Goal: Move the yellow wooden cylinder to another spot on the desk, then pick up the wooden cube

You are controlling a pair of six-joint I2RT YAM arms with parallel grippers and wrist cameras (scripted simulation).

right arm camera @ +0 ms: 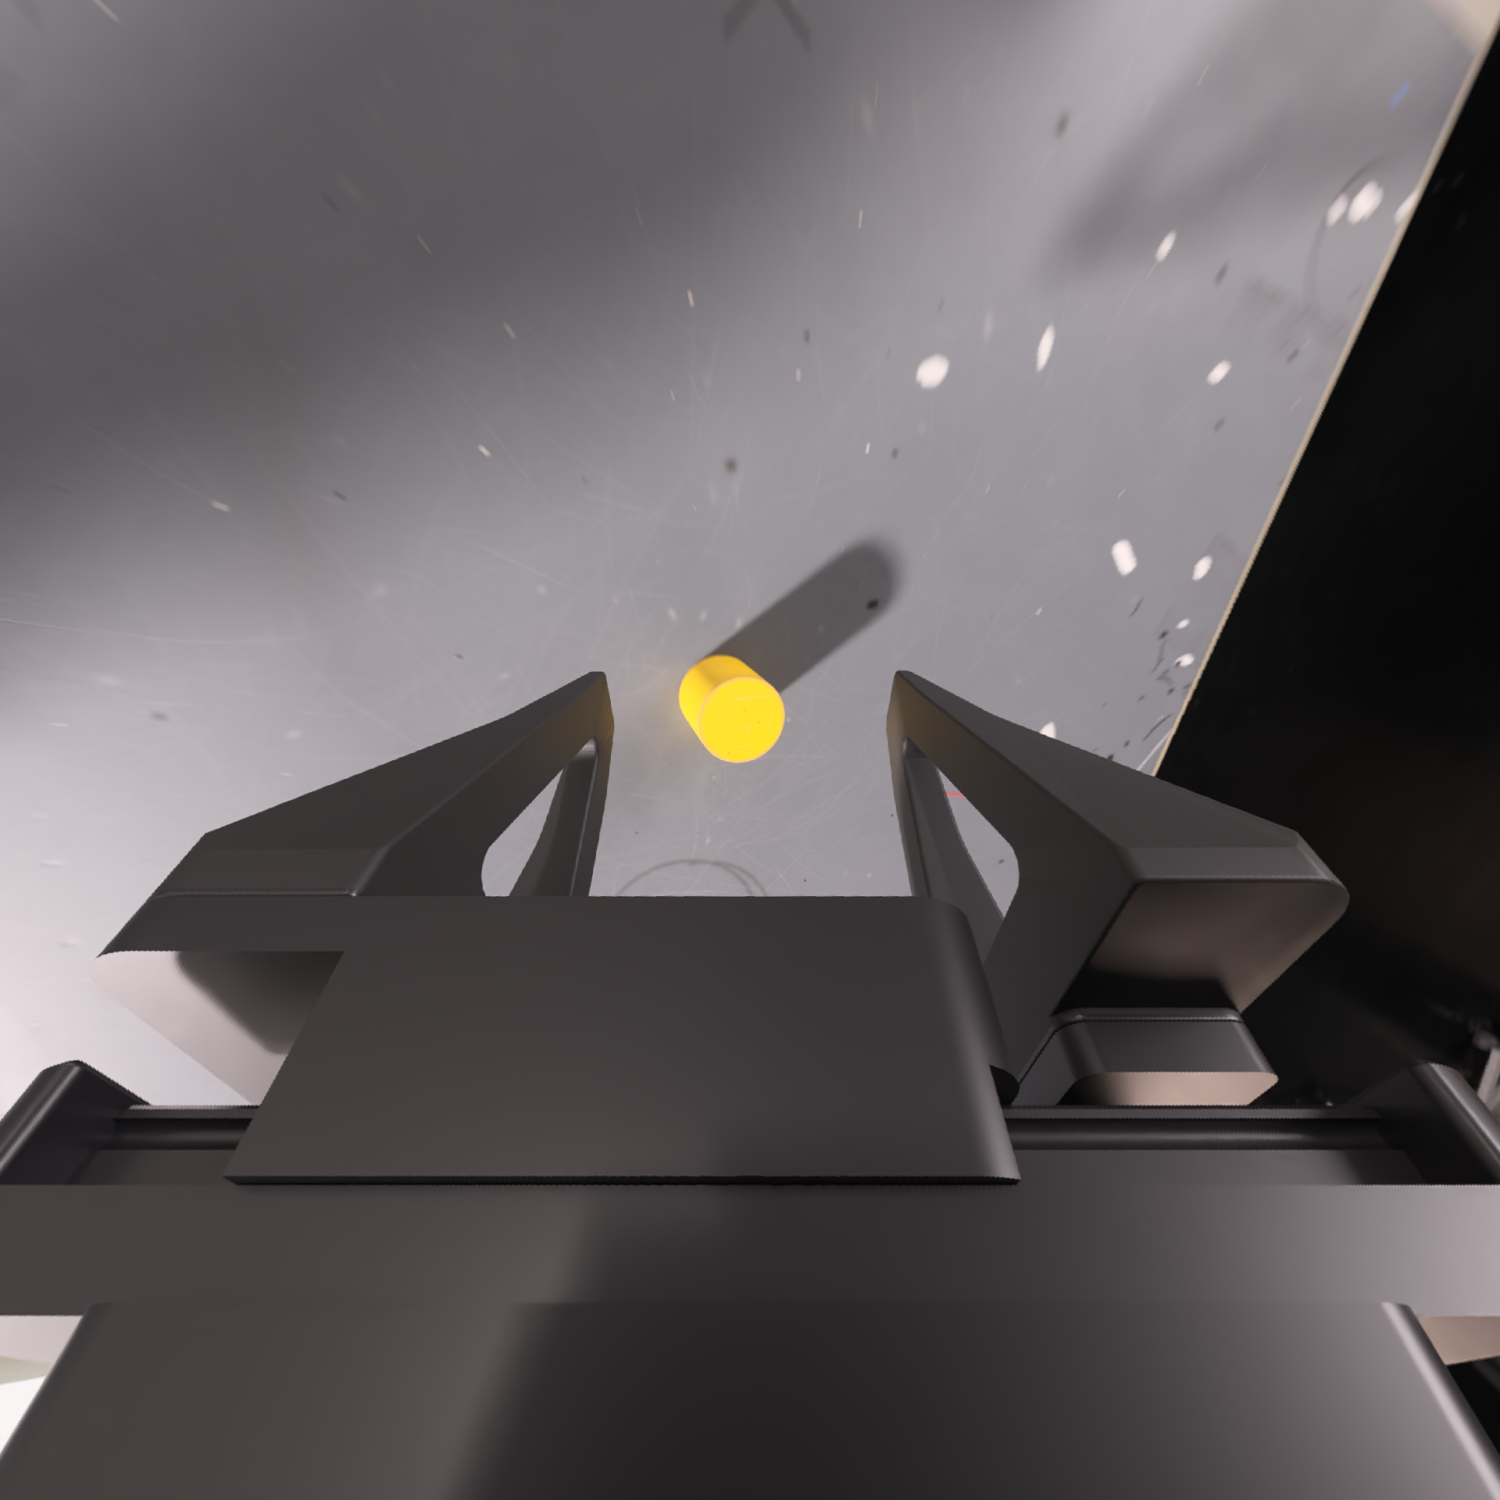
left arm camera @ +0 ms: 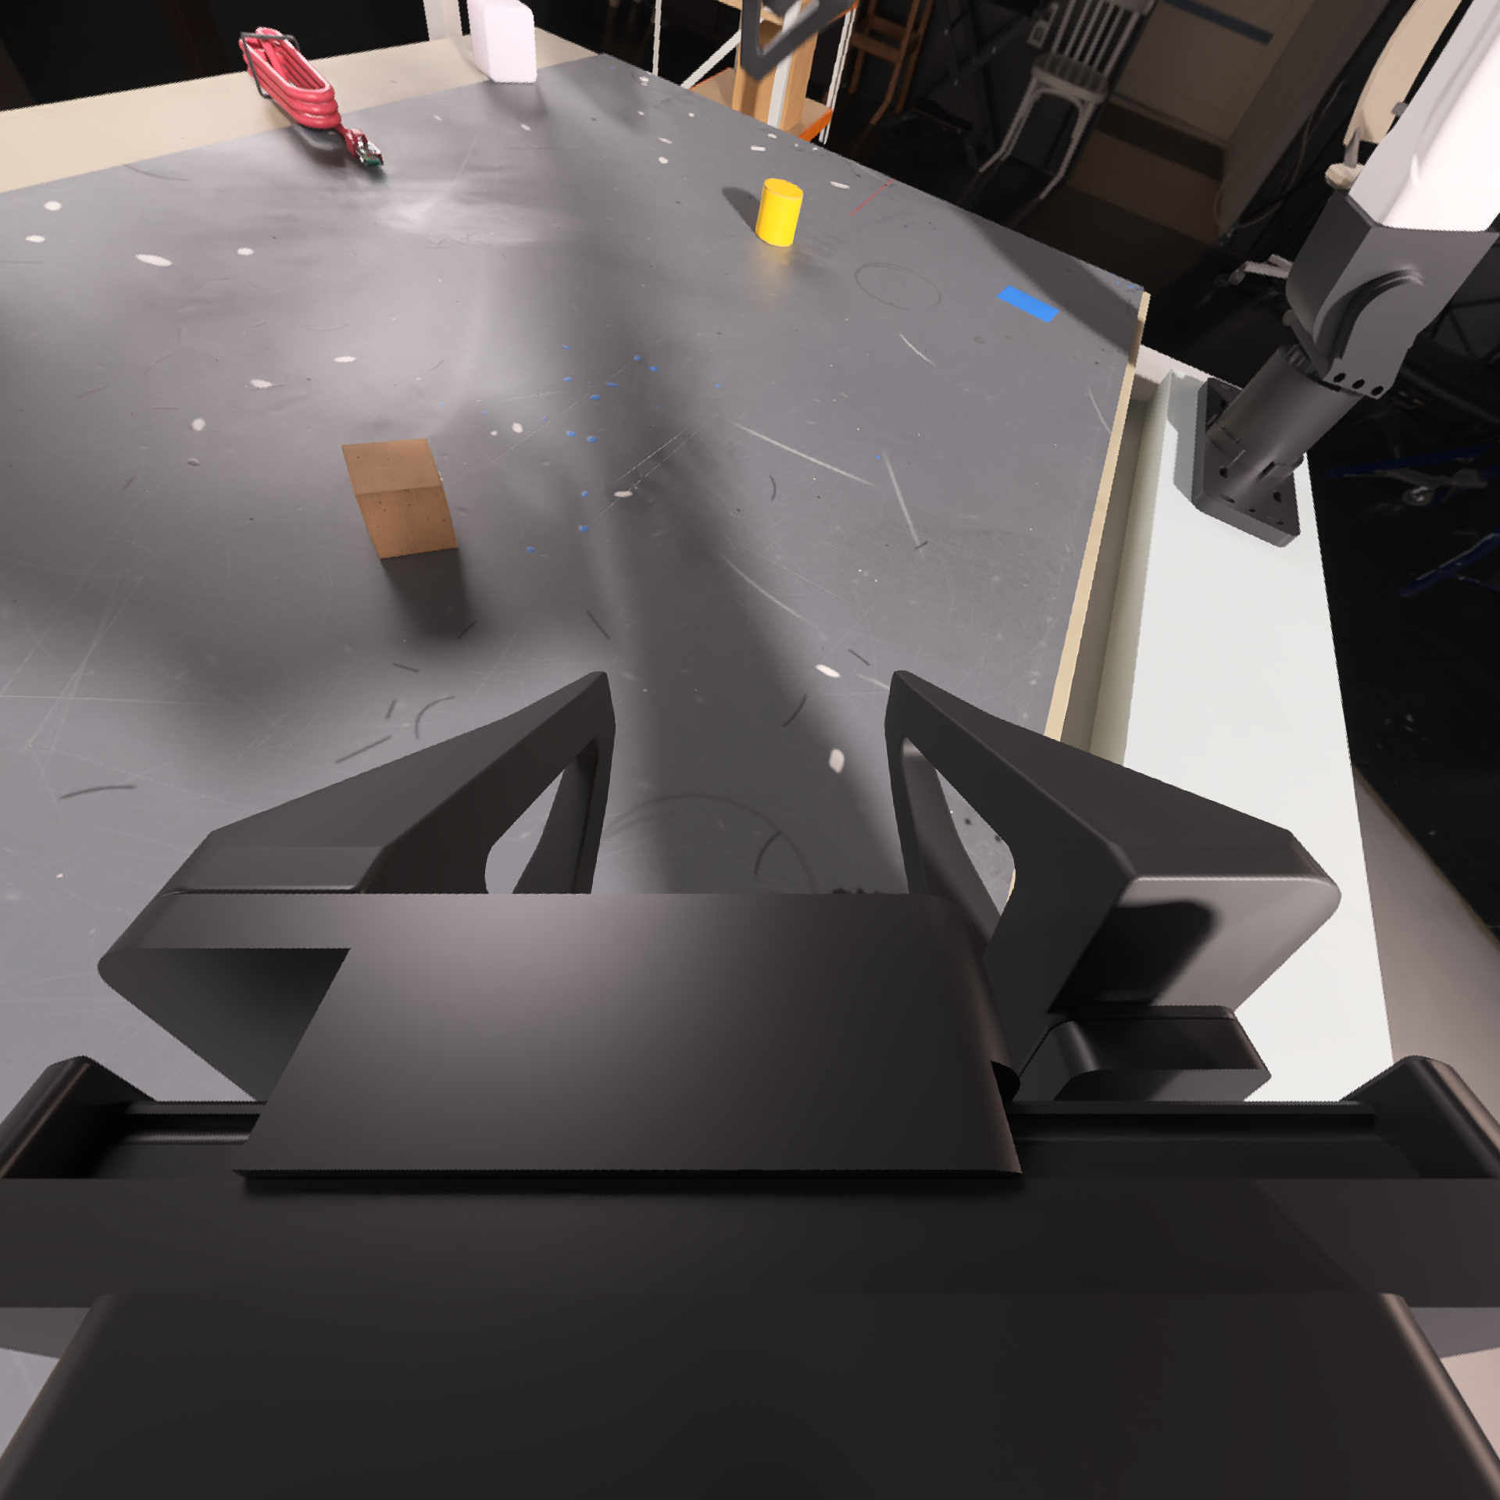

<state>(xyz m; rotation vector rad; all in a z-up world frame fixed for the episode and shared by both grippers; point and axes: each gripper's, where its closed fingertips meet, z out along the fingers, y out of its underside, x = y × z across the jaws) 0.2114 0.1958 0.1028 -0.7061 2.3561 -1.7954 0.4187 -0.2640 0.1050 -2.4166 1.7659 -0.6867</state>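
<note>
The yellow wooden cylinder point(left arm camera: 778, 211) stands upright on the grey desk point(left arm camera: 243, 690) at the far right. In the right wrist view the cylinder point(right arm camera: 732, 718) is seen from above, below and between the tips of my open right gripper point(right arm camera: 748, 690), apart from both fingers. The wooden cube point(left arm camera: 399, 497) sits on the desk left of centre. My left gripper point(left arm camera: 748, 690) is open and empty, above the near part of the desk, well short of the cube.
A coiled red cable point(left arm camera: 299, 91) lies at the far left edge, a white block point(left arm camera: 505, 39) beyond it. A blue tape patch point(left arm camera: 1028, 303) marks the desk near its right edge point(left arm camera: 1092, 552). The right arm's base point(left arm camera: 1266, 438) stands off that edge.
</note>
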